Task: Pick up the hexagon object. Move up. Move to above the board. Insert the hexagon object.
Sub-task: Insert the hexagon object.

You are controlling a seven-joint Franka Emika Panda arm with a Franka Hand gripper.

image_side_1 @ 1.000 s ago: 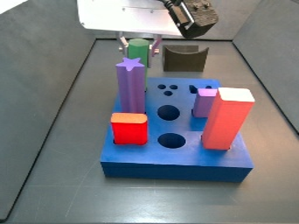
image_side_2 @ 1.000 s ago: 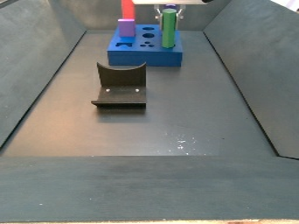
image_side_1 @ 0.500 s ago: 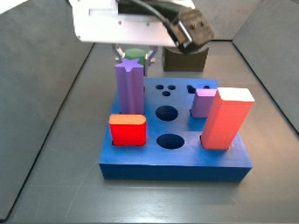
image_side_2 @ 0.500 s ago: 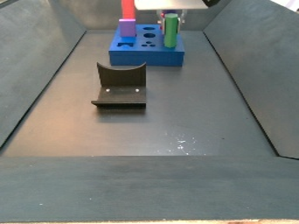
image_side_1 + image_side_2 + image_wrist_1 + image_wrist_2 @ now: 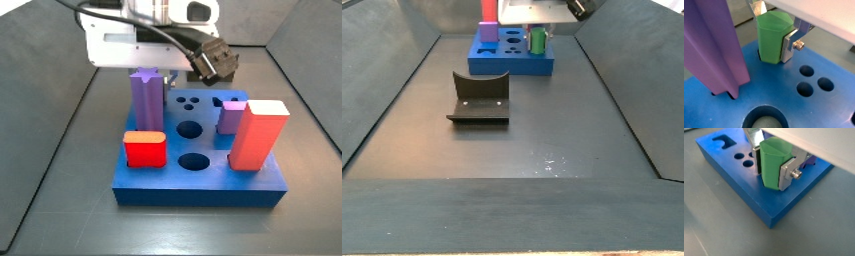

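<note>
One blue board [image 5: 201, 190] carries five posts: one purple star post [image 5: 147, 100], one green hexagon object [image 5: 775, 37], one lilac prism [image 5: 234, 115] and two red blocks [image 5: 261, 135]. One gripper [image 5: 775, 30] at the frame's top is clamped on the green one, and one black U-shaped block [image 5: 480, 98] lies centre-left.

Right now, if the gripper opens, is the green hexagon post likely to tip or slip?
Probably not tip: the hexagon object appears already sunk into the board, between the gripper fingers. Its smooth flat faces look stiff, perhaps slick. Whether it is fully seated can't be told.
</note>
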